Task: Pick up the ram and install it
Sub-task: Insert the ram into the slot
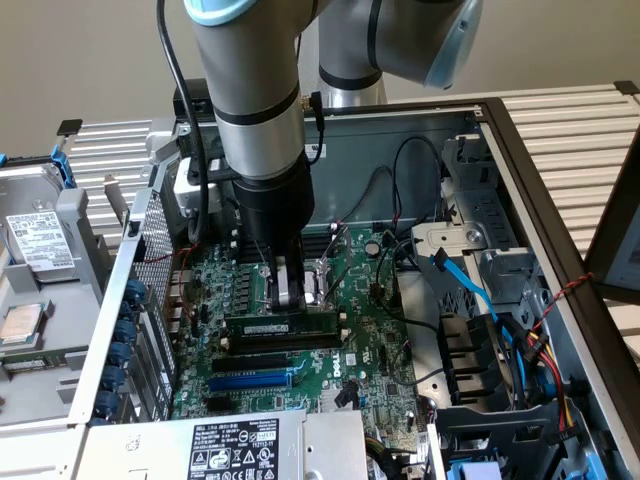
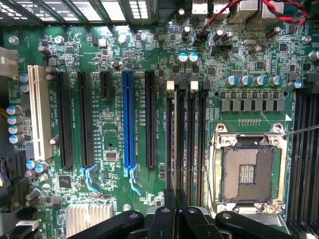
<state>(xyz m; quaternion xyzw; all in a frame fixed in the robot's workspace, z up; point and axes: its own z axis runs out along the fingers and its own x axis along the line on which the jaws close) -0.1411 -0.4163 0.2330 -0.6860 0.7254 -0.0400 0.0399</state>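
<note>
**Ram gripped on edge over its slot**

The open case [image 1: 520, 170] holds the board [image 1: 375, 340], and the arm [image 1: 250, 110] reaches down into it. The ram [image 1: 300, 330] stands on its long edge near the board's middle. It lines up with the memory slot nearest the blue slot [image 1: 248, 380], with the bare socket [image 2: 247, 172] on its other side. The gripper [image 1: 290, 298] is clenched on the ram's top edge, about mid-length. I cannot tell whether the stick is seated.

As I judge the risks, a misaligned notch or a tilted ram under pressure could bend the stick or crack the slot. A single middle grip could let one end ride up. The red wire [image 1: 165, 258] and the cables [image 1: 470, 290] lie near the arm and could snag.

The case rests on a white slatted top [image 1: 570, 110], with a plain beige wall [image 1: 80, 50] behind.
</note>
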